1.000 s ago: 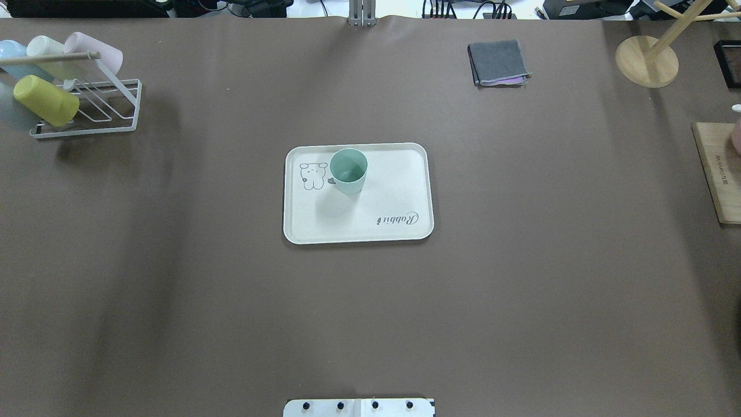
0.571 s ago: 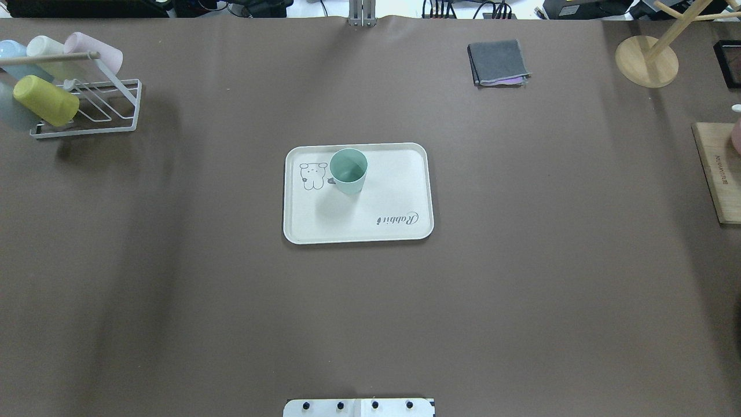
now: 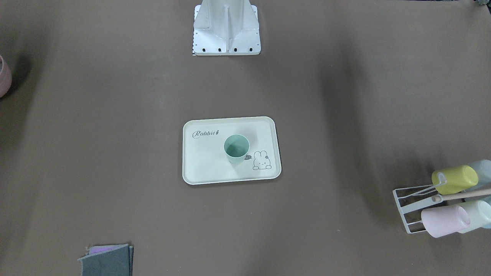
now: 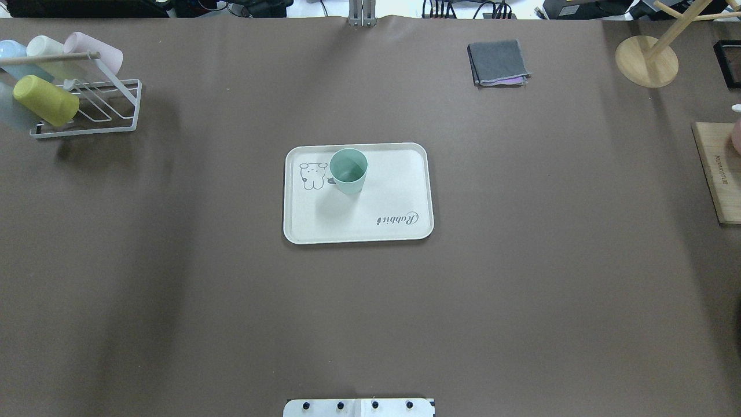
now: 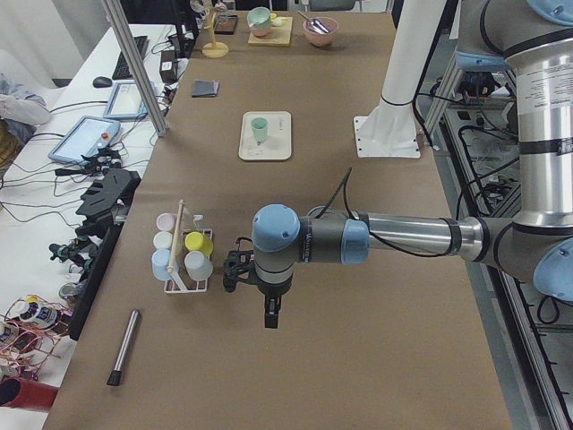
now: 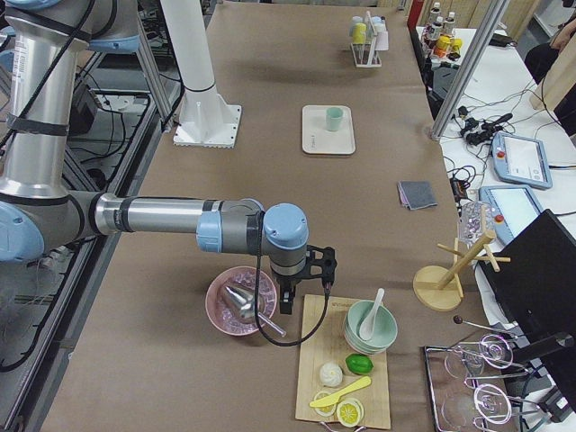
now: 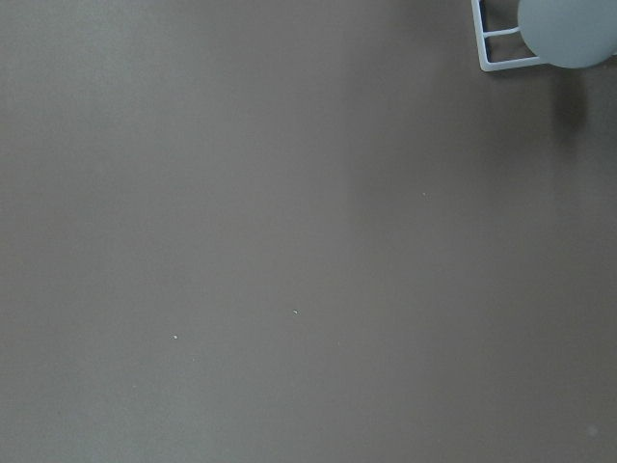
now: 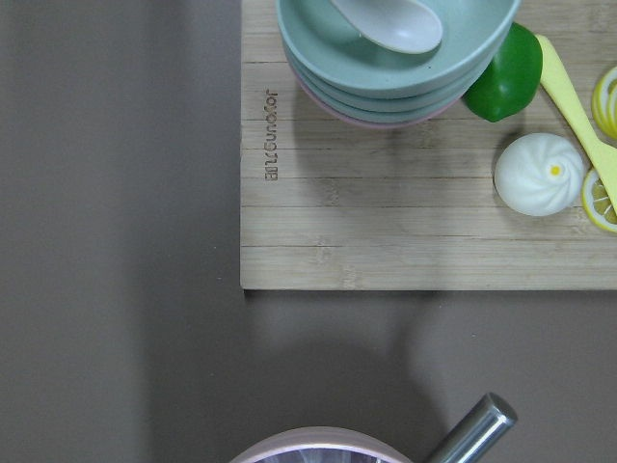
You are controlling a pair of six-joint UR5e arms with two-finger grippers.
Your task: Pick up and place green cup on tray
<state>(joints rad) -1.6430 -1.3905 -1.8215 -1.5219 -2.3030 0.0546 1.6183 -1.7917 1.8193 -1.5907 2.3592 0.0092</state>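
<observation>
The green cup (image 4: 348,171) stands upright on the cream tray (image 4: 393,191), next to the bunny drawing. It also shows in the front-facing view (image 3: 236,148) on the tray (image 3: 207,161). Both grippers are far from it and out of the overhead and front-facing views. My left gripper (image 5: 271,315) hangs over bare table near the cup rack, and I cannot tell whether it is open or shut. My right gripper (image 6: 286,304) hangs between the pink bowl and the wooden board, and I cannot tell its state either. Neither wrist view shows its own fingers.
A white wire rack (image 4: 87,98) with several cups lying in it sits at the far left. A folded grey cloth (image 4: 498,62) and a wooden stand (image 4: 646,61) are at the back right. A wooden board (image 8: 386,222) with stacked bowls sits beside a pink bowl (image 6: 241,301).
</observation>
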